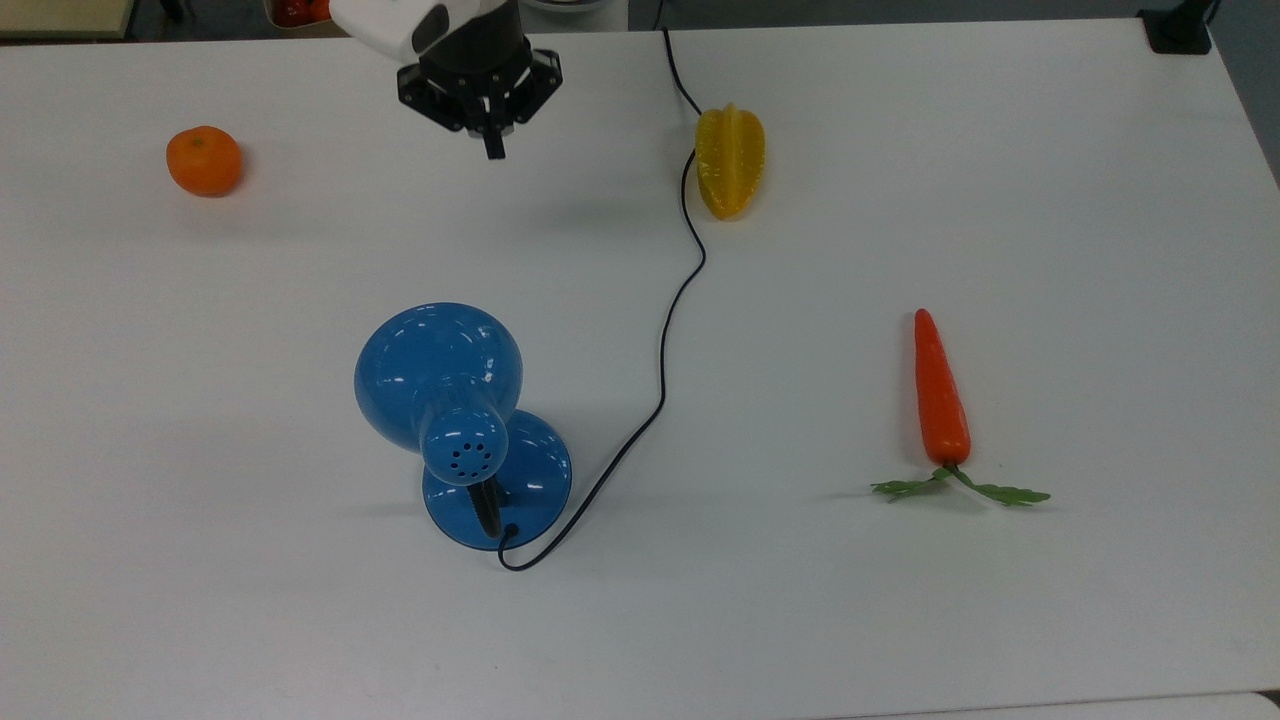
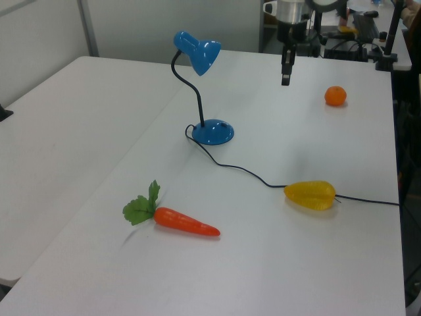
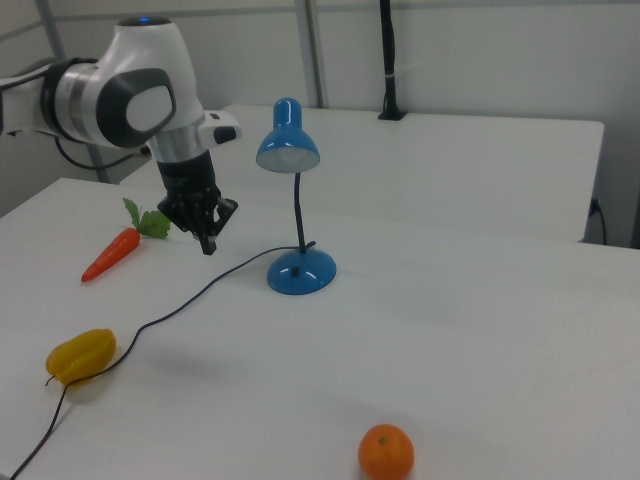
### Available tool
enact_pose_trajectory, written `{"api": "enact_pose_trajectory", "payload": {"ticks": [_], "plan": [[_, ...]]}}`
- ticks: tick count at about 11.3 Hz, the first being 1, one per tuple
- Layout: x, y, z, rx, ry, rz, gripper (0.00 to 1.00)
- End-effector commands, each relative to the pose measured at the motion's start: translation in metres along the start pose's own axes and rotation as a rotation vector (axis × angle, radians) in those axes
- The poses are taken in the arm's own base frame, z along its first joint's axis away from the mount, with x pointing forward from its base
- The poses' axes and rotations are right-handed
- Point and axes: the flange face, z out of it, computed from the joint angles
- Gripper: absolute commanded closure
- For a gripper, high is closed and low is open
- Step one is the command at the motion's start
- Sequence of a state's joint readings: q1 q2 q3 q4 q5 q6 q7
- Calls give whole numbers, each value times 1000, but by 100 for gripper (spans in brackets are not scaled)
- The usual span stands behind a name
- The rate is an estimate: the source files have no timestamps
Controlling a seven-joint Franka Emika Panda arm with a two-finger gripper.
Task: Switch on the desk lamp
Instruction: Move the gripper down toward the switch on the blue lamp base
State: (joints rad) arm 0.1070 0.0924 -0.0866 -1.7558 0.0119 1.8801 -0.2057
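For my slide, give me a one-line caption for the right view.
Robot gripper hangs above the table beside an unlit blue desk lamp, with carrot behind.

glossy blue desk lamp (image 1: 440, 385) upright on table, black cord trailing

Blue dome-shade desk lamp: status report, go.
Gripper shut, in the air, clear of everything. Glossy blue dome-shade desk lamp upright, unlit, untouched. Yellow starfruit sits against the lamp's thin black cord; approach looks open.

White rounded arm (image 3: 120, 95) with grey joint panels, black wrist and black fingers (image 3: 208, 240).
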Motion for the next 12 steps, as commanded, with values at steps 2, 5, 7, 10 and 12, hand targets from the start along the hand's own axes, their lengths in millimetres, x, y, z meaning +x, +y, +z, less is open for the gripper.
{"api": "enact_pose_trajectory", "payload": {"ticks": [2,5,7,10,12], "plan": [[23,9,42,-38,44,-10,100],[49,9,80,-68,115,-22,100],[61,11,100,-82,161,-25,100],[76,15,127,-105,239,-29,100],[86,17,146,-120,307,-24,100]]}}
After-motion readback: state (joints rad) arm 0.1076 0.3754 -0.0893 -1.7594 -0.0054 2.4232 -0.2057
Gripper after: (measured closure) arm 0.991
